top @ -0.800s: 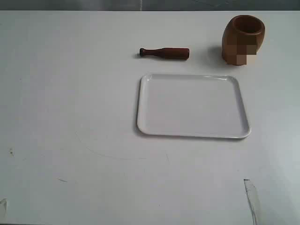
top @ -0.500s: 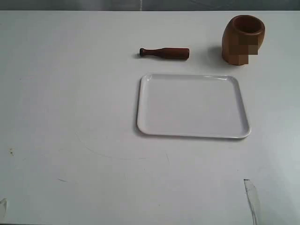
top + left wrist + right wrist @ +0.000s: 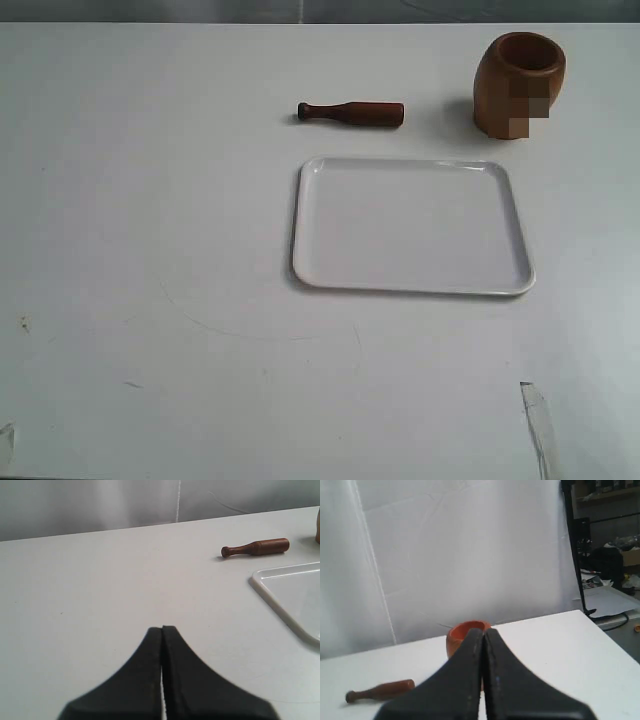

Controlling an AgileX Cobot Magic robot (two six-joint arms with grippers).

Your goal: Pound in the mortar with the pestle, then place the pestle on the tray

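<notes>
No step looked done yet. The pestle (image 3: 352,112) lay flat on the tabletop (image 3: 150,250), near the tray (image 3: 297,225) and apart from the mortar (image 3: 518,85) (which stood upright). The left tool (image 3: 162,628) and the right tool (image 3: 484,630) were both clenched on nothing. Grasping, pounding and placing were all left to do.

A white table (image 3: 150,200) is seen marked by faint curved scratches (image 3: 230,328). A translucent strip (image 3: 537,420) is stuck near its edge. A white backdrop (image 3: 470,555) is hung behind.
</notes>
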